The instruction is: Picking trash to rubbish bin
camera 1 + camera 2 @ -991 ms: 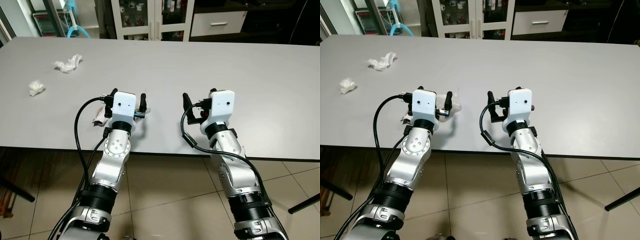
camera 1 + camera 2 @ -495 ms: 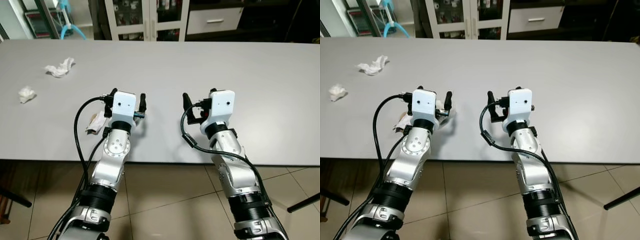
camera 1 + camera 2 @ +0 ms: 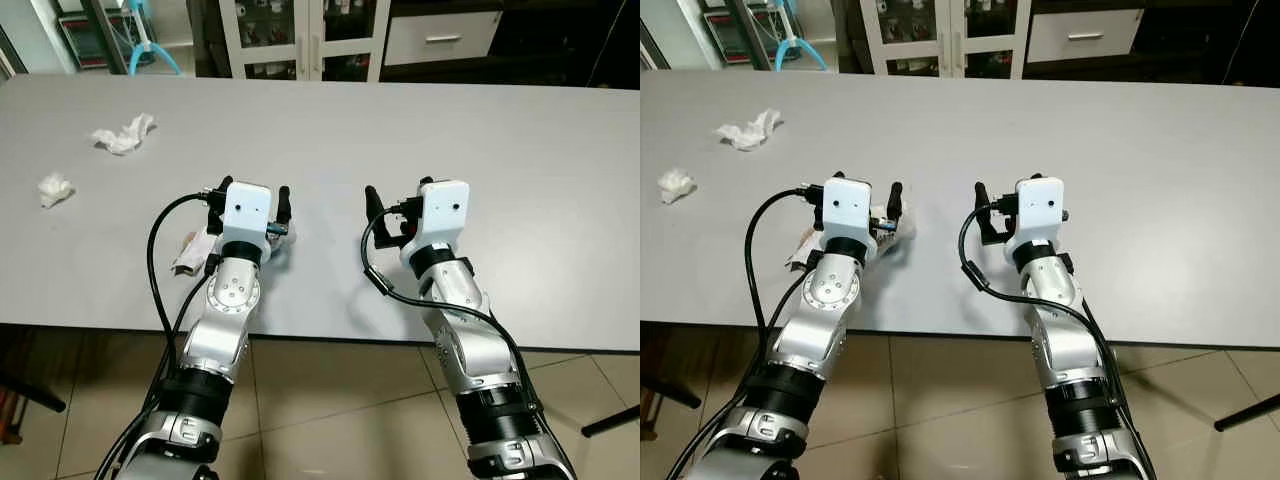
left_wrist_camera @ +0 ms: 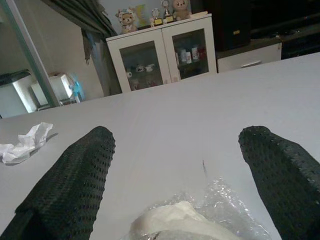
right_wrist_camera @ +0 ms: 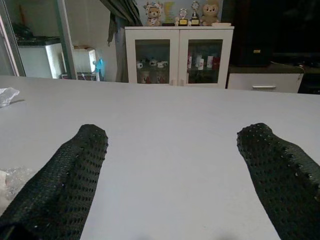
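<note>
Before you lies a long grey bench [image 3: 420, 130] carrying three pieces of trash. First: a crumpled white paper tissue [image 3: 122, 133] at the far left. Second: a smaller balled white tissue [image 3: 54, 188] nearer you, well apart from the first. Third: a wad of clear plastic wrap with a white lump inside [image 4: 190, 220], lying close to the bench's near edge, directly under your left gripper [image 3: 248, 203]; the left wrist view shows it between the two black fingers [image 4: 70, 185], which stand wide apart and clasp nothing. A brownish-white scrap [image 3: 190, 252] shows just beside the left wrist, partly hidden by the arm and its black cable [image 3: 158, 260], so you cannot tell whether it belongs to the wrap.

Your right gripper [image 3: 400, 208] hovers over bare bench surface at the same depth, its fingers [image 5: 65, 175] likewise spread, holding nothing. The two grippers sit side by side, near each other but not touching.

Beyond the far edge of the bench stand one white glass-door cabinet [image 5: 177, 55] topped with small figurines, and a white drawer unit [image 3: 440, 38]. A blue-framed stand [image 3: 150, 45] stands at the far left. Beige floor tiles [image 3: 330, 400] show below.
</note>
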Tool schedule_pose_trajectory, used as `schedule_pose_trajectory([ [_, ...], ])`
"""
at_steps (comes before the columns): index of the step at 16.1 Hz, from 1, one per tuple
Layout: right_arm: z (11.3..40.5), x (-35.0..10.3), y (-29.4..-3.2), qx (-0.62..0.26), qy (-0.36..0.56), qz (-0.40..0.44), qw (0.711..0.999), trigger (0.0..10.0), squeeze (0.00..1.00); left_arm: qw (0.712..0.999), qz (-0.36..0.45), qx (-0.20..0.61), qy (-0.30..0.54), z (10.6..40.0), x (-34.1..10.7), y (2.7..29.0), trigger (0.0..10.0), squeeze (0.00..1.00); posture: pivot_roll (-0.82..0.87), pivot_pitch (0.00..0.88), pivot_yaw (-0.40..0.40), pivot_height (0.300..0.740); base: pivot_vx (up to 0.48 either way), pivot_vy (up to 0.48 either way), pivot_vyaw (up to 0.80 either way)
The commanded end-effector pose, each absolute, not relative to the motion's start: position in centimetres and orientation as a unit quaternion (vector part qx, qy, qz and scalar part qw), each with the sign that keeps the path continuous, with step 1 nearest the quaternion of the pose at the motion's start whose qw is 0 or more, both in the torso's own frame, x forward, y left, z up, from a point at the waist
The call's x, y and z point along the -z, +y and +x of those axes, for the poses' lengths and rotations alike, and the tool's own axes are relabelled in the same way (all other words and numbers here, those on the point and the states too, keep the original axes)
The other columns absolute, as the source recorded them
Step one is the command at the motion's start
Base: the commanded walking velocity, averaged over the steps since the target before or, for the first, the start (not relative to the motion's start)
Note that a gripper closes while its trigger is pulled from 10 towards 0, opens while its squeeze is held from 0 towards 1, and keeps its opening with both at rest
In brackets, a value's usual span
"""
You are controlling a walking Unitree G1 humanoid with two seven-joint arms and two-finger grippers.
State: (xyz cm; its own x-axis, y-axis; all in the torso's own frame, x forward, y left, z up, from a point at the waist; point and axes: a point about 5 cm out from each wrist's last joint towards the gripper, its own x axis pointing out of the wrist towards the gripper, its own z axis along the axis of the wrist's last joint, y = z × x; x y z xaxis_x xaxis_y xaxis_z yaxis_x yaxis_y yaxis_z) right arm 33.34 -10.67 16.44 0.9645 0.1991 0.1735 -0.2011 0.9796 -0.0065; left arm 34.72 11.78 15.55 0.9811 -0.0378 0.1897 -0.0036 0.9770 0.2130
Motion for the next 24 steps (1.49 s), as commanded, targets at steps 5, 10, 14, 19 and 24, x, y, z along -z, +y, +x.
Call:
schedule_pose_trajectory([
  [5, 33.37, -16.33, -10.5, -0.103, -0.081, 0.008, 0.991, 10.0, 0.0, 0.989, 0.111, 0.011, -0.095, 34.83, -15.59, 11.7, 10.0, 0.0, -0.03, 0.07, 0.024, 0.74, 0.282, 0.0, 0.0],
  [10, 33.35, -16.28, -10.47, -0.103, -0.081, 0.008, 0.991, 10.0, 0.0, 0.989, 0.111, 0.011, -0.094, 34.82, -15.57, 11.67, 10.0, 0.0, -0.03, 0.068, 0.027, 0.74, 0.335, 0.0, 0.0],
  [14, 33.37, -16.28, -10.46, -0.103, -0.081, 0.008, 0.991, 10.0, 0.0, 0.989, 0.111, 0.012, -0.096, 34.85, -15.64, 11.61, 10.0, 0.0, -0.03, 0.068, 0.028, 0.74, 0.337, 0.0, 0.0],
  [19, 33.41, -16.29, -10.48, -0.102, -0.081, 0.008, 0.992, 10.0, 0.0, 0.989, 0.11, 0.013, -0.098, 34.85, -15.72, 11.6, 10.0, 0.0, -0.03, 0.073, 0.026, 0.74, 0.356, 0.0, 0.0],
  [24, 33.45, -16.29, -10.46, -0.102, -0.081, 0.009, 0.992, 10.0, 0.0, 0.989, 0.111, 0.01, -0.098, 34.9, -15.79, 11.74, 10.0, 0.0, -0.03, 0.074, 0.028, 0.74, 0.376, 0.0, 0.0],
])
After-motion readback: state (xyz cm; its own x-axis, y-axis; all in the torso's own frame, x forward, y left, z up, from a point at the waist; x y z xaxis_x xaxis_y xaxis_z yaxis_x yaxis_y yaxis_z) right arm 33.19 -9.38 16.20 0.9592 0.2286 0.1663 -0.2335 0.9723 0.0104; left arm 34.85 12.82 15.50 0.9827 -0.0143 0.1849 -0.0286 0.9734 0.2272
